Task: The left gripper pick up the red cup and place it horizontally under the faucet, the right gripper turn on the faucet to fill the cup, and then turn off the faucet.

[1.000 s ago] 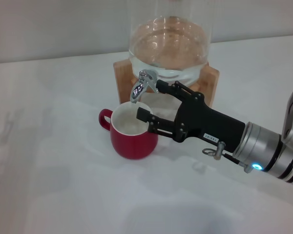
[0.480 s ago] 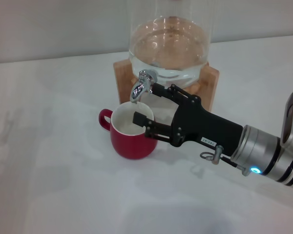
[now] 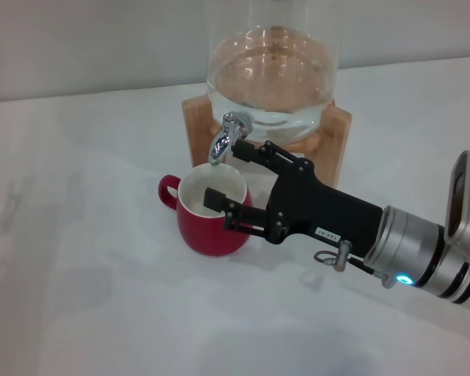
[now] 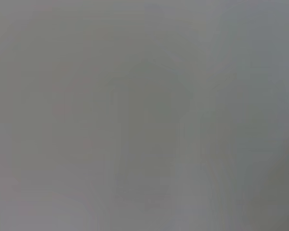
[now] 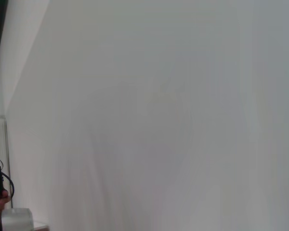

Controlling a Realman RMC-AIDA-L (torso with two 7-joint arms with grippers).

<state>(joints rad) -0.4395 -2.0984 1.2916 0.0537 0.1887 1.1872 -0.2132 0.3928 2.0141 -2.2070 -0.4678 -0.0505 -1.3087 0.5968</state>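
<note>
White bench point(image 3: 78, 313) carried the red cup point(image 3: 211, 223), upright under the faucet point(image 3: 227, 137) of the water-filled glass dispenser point(image 3: 270, 70). Right hand point(image 3: 227, 172) was open, beside the faucet above the cup, gripping nothing.

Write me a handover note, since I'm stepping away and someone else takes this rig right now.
Right gripper: open, reaching in from the right, upper finger beside the faucet, lower finger over the red cup. It has no grip on the lever.
Left gripper: not in view.
Red cup: upright on the white table, directly under the spout, handle to the robot's left.
Done: cup placed.
Left: turn the faucet on, fill, turn it off. No stream is visible.
</note>
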